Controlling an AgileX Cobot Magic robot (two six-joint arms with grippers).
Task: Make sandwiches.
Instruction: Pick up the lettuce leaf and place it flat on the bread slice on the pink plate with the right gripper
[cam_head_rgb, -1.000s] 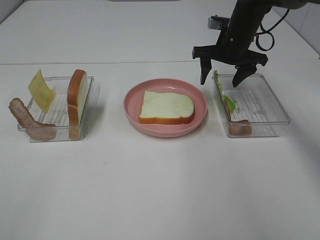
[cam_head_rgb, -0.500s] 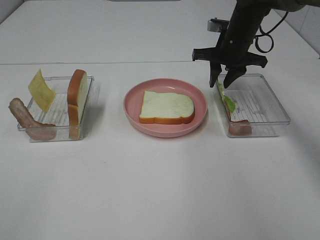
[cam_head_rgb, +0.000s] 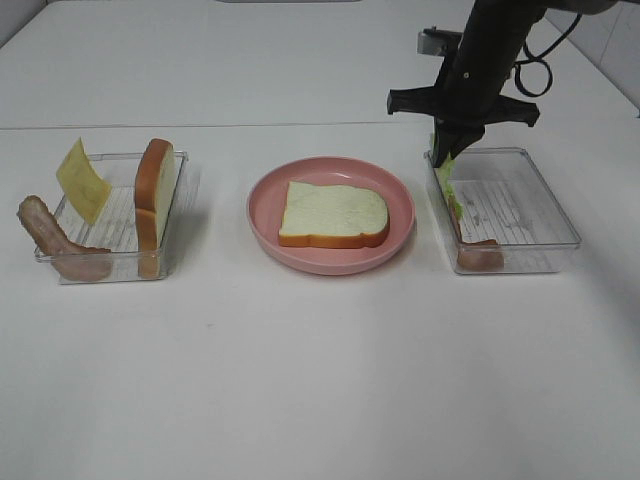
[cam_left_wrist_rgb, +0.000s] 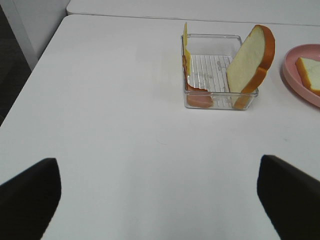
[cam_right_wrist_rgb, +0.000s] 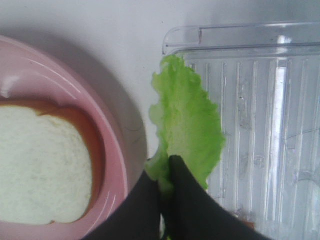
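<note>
Bright, even overhead light, soft shadows, pics sharp (right wrist slightly blurry).

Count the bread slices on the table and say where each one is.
2. One bread slice lies flat on the pink plate; the second bread slice stands on edge in the left clear tray. No others show.

Looks like a robotics lab or test bench, not a real kitchen. Plain white tabletop (cam_head_rgb: 300, 380) staged w/ props: 2 clear ribbed plastic trays (cam_head_rgb: 115, 270) (cam_head_rgb: 548, 205), 1 round pink plastic plate (cam_head_rgb: 262, 215), and a white toy bread slice with tan crust (cam_head_rgb: 333, 213) lying flat on it. Black robot arm (cam_head_rgb: 495, 40) w/ looped black cable (cam_head_rgb: 532, 78) reaches in over the right-hand tray.
</note>
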